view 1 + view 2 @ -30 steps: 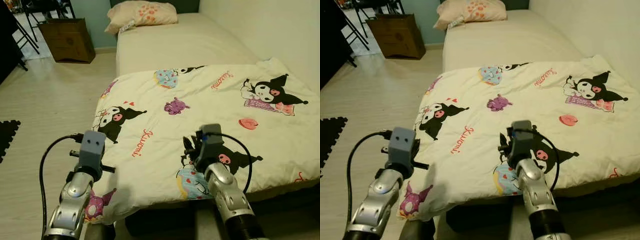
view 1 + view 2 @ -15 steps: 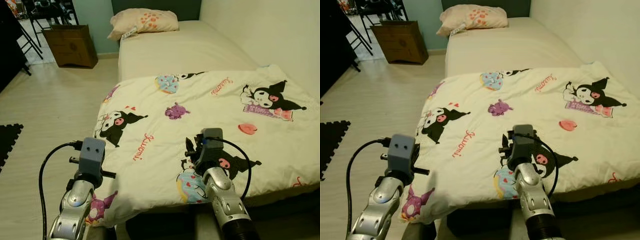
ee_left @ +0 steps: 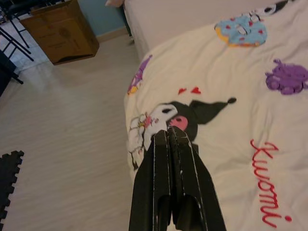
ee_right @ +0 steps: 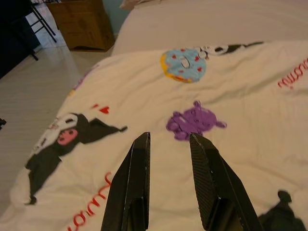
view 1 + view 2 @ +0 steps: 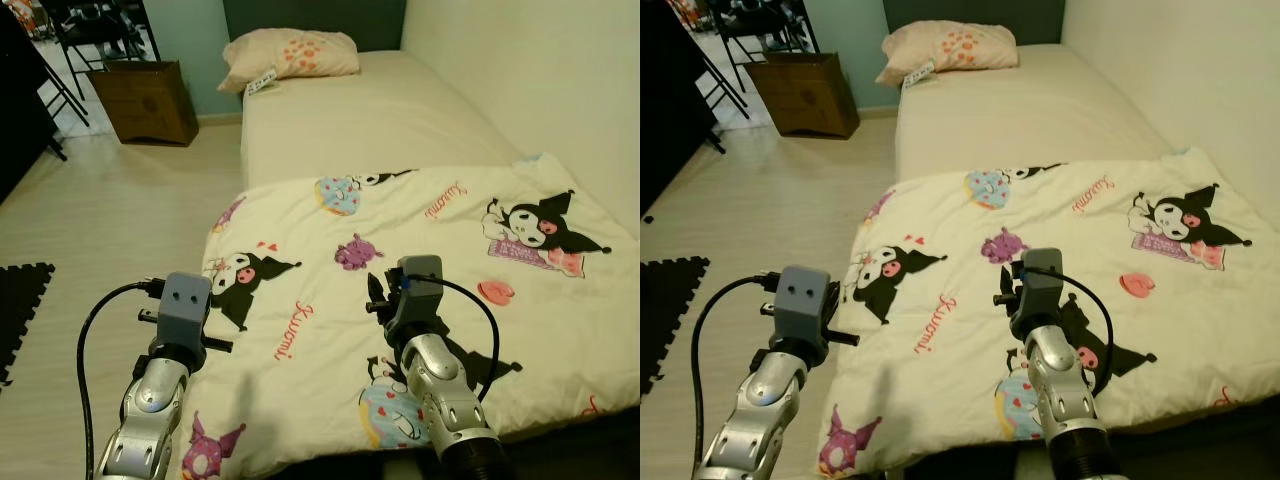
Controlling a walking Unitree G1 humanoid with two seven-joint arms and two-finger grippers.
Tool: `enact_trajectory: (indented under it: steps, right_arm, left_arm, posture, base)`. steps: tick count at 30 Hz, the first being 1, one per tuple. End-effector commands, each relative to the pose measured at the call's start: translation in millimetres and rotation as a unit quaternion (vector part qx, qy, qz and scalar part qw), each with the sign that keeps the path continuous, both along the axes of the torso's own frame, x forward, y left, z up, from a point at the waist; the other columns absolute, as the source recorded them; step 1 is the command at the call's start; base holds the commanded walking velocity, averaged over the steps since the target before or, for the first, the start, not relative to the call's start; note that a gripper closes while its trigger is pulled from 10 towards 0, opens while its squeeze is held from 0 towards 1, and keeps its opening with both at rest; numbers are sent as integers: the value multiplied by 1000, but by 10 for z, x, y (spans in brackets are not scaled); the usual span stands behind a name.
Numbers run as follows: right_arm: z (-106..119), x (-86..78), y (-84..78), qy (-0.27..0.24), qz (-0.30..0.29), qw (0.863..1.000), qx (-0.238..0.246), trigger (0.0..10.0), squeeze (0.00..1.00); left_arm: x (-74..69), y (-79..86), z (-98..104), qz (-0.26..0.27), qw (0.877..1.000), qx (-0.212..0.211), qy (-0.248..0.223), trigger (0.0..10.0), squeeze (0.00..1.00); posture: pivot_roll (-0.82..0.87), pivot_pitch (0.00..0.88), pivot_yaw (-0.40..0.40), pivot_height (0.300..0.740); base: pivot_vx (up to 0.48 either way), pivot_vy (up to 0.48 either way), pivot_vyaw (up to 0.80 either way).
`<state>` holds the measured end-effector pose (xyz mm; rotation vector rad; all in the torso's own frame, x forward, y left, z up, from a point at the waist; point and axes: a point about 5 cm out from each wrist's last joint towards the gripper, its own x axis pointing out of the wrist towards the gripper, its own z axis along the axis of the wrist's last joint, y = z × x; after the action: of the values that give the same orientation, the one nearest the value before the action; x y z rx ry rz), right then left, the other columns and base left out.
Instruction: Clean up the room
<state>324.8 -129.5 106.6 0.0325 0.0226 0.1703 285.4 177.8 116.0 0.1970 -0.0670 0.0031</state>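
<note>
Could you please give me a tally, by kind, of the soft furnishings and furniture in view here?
Pillow: 1
Printed blanket: 1
Bed: 1
Cardboard box: 1
Black floor mat: 1
Total: 5 things. The left claw, shut, and the right claw, open, are both above the blanket.

head views look down, wrist views near blanket (image 5: 420,240)
</note>
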Motion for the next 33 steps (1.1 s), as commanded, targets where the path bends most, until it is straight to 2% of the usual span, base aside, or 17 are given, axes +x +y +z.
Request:
enact_trajectory:
  steps: [1,24,33]
  right_arm:
    - [-30,-29,18,1,3,1000,-2,10000,0]
    - [-3,-46,-55,-7,-3,1000,13,10000,0]
    - [14,-56,-26,-15,4,1000,22,10000,0]
  left_arm:
    - [-35,17,0,0,1000,3,-3,10000,0]
    - [-84,3,20,2,1000,-6,-13,10000,0]
    - [-118,18,11,4,1000,-10,-12,10000,0]
  posture:
    - [-41,79,27,666]
    - [-42,100,27,740]
    - [-39,105,23,740]
  base:
    - [0,0,0]
    - [0,0,0]
    - [0,0,0]
